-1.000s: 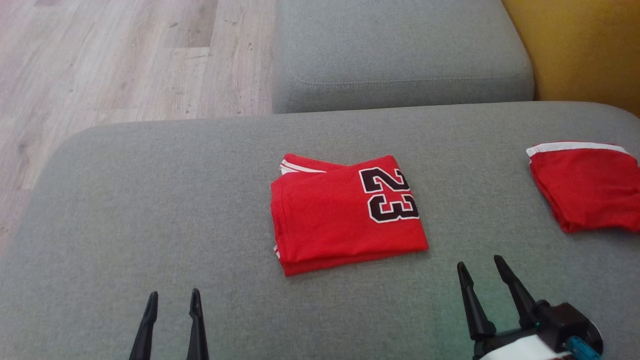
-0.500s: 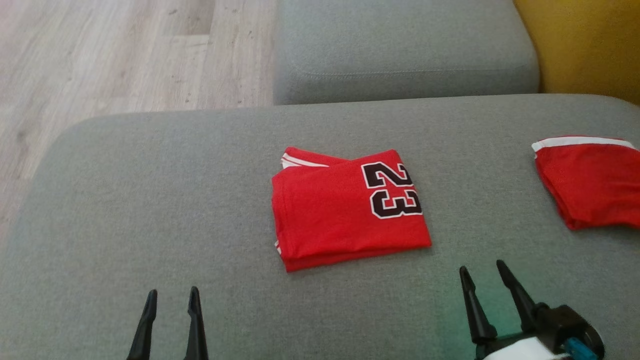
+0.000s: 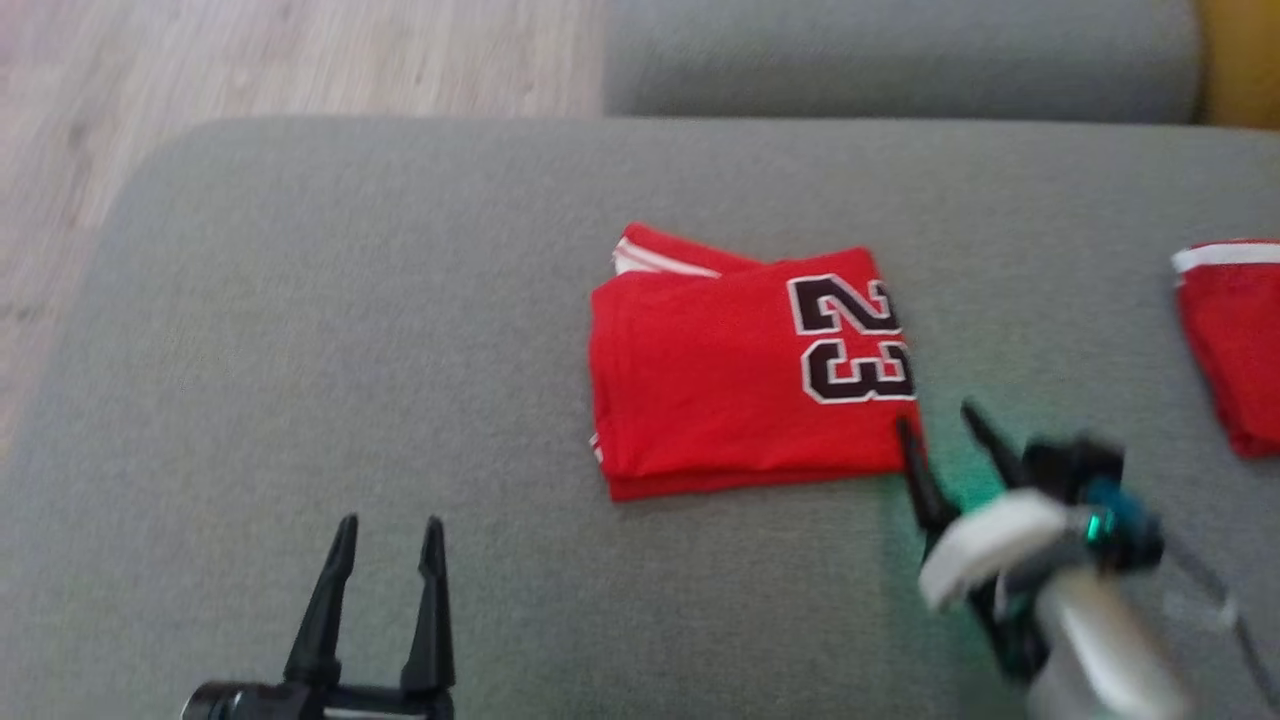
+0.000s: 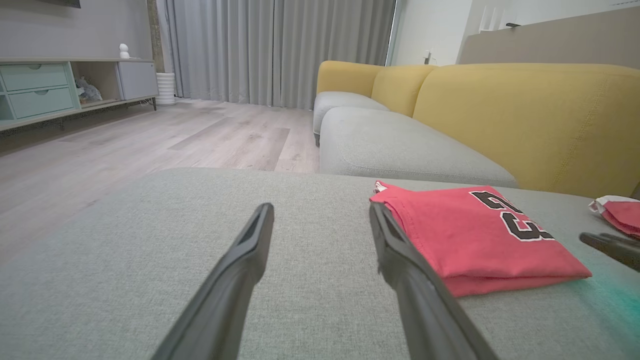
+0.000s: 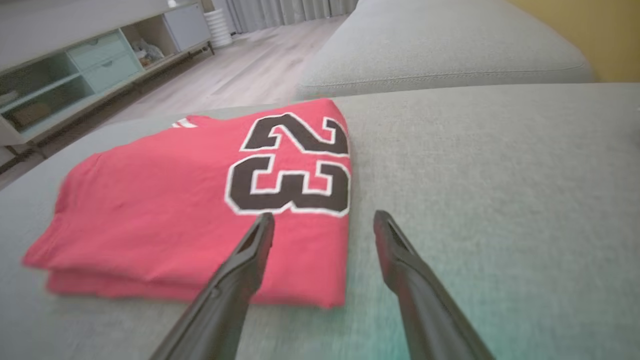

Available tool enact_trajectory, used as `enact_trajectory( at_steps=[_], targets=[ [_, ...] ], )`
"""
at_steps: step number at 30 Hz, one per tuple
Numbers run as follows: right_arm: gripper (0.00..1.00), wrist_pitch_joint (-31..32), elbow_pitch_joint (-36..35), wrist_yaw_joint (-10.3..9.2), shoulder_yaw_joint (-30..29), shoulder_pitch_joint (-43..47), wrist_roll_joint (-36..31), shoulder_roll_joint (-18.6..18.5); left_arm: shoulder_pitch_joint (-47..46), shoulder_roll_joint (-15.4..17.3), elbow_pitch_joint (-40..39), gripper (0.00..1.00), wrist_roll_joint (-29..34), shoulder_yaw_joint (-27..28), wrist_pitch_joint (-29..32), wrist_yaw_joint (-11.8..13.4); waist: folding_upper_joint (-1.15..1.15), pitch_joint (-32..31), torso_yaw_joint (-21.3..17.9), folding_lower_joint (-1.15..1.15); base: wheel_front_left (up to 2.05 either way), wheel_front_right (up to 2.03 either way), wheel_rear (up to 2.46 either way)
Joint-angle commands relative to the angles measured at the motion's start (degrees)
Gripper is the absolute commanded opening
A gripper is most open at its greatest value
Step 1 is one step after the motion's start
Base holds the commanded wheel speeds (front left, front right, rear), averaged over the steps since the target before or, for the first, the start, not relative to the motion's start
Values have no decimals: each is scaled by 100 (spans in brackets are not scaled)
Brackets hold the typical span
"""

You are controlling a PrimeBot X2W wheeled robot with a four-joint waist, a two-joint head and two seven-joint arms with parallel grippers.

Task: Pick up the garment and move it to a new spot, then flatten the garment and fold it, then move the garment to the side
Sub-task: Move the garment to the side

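Note:
A folded red garment [image 3: 745, 375] with a black "23" lies in the middle of the grey sofa seat [image 3: 350, 300]. My right gripper [image 3: 940, 420] is open at the garment's near right corner, fingertips straddling that corner; in the right wrist view its left finger [image 5: 250, 255] lies over the garment [image 5: 175, 200] and the right one over bare cushion. My left gripper [image 3: 390, 525] is open, low at the near left, well apart from the garment. In the left wrist view the garment [image 4: 475, 235] lies to the right of the gripper [image 4: 320, 210].
A second folded red piece with a white band [image 3: 1230, 340] lies at the seat's right edge. Another grey cushion [image 3: 900, 50] sits beyond, with a yellow backrest [image 4: 525, 115] to the right. Wooden floor [image 3: 250, 60] lies past the seat's left edge.
The head camera has shifted, moving the whole scene. My right gripper has advanced to the garment's near right corner. The left gripper shows higher in view. The garment lies as before.

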Motion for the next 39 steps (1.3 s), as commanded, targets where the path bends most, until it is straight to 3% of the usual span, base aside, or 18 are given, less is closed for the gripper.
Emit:
enact_trajectory(
  at_steps=[1,9,10,11,12,19,26,32,39],
  targets=[
    [100,87,3,-4,44,-432,31,-103,-245,-13,-166,100,59,97,-29,-20,0,211,147,-2,0,0,0],
    [100,901,1075,-4,-150,-1380,86,-89,-502,-13,-60,100,12,-136,-29,-47,0,465,332,-2,0,0,0],
    [95,1017,1188,-4,-99,-1433,143,-63,-526,-13,-45,100,5,-153,-29,-40,0,479,340,-2,0,0,0],
    [75,1127,1275,-4,-13,-1475,209,-39,-546,-13,-34,100,-1,-168,-29,-32,0,497,344,-2,0,0,0],
    [0,1155,1306,-4,67,-1516,271,-29,-564,-13,-29,100,-8,-171,-29,-21,0,518,337,-2,0,0,0],
    [0,768,1085,-4,195,-1755,367,-283,-672,-13,-73,100,-20,-84,-29,10,0,746,-67,-2,0,0,0],
    [0,878,338,-4,150,-1999,288,-1072,-971,-13,-190,100,75,-20,-29,-61,0,1234,-703,-2,0,0,0],
    [0,1198,-592,-4,-347,-2056,189,-1901,-1287,-13,-182,100,217,80,-29,-193,0,1661,-1093,-2,0,0,0],
    [0,1736,-1680,-4,-1341,-1824,46,-2437,-1544,-13,-136,100,321,158,-29,-329,0,2014,-1302,-2,0,0,0]
  ],
)
